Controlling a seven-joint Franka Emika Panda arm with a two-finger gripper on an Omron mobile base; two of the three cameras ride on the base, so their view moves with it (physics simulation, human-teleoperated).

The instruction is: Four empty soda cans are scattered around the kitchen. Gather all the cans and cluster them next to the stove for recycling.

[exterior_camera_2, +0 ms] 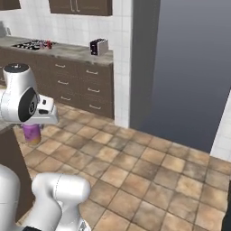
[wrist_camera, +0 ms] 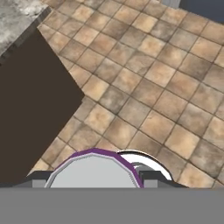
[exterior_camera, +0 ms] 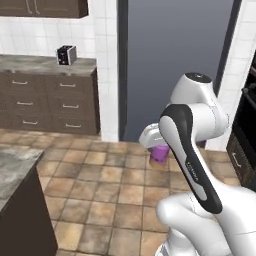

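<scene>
My gripper is shut on a purple soda can and holds it upright in the air above the tiled kitchen floor. From the right base view the same can hangs under the white hand, with a tan band at its lower end. In the hand view the can's grey top with its purple rim sits between the two dark fingertips. The stove lies far off on the back counter, and small red cans stand just right of it, too small to make out well.
A grey stone island counter with a dark side stands close on my left. A toaster sits on the back counter. A wide dark opening is ahead, and a dark oven front is at the right.
</scene>
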